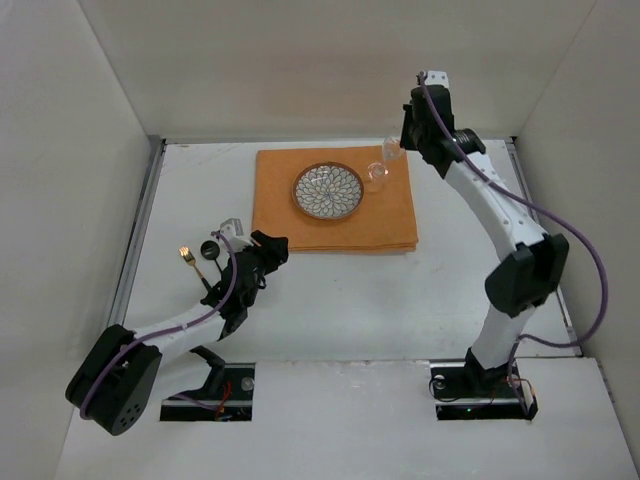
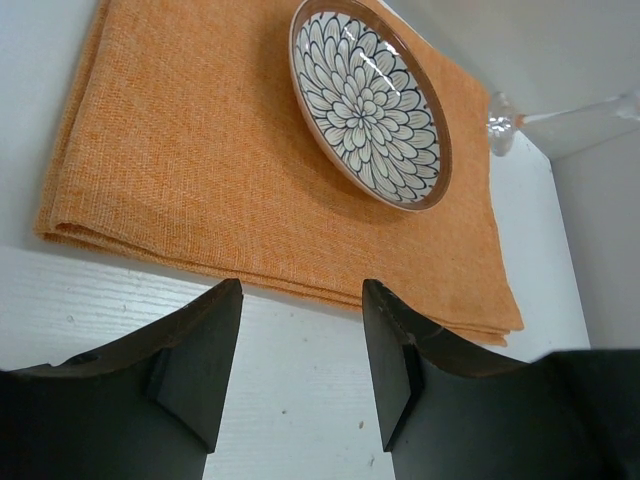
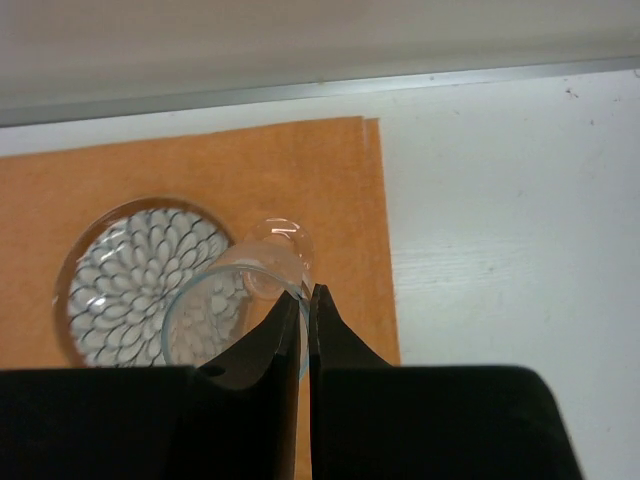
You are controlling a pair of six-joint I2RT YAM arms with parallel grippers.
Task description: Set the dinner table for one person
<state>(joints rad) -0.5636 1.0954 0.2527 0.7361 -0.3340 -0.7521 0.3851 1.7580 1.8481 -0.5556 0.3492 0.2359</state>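
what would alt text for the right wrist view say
The right hand pinches the rim of a clear wine glass, tilted over an orange cloth mat. A flower-patterned plate sits on the mat at left, and the white table lies to the right.

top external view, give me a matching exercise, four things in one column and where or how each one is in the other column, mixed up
Things
1. patterned plate
2. wine glass
3. gold fork
4. left gripper

Place or state
a. open, holding nothing
b. lying on the dinner table, left of the orange mat
c. rim pinched between the fingers of the right gripper
d. sitting on the orange mat

Pairs: 1-d, 2-c, 3-b, 4-a
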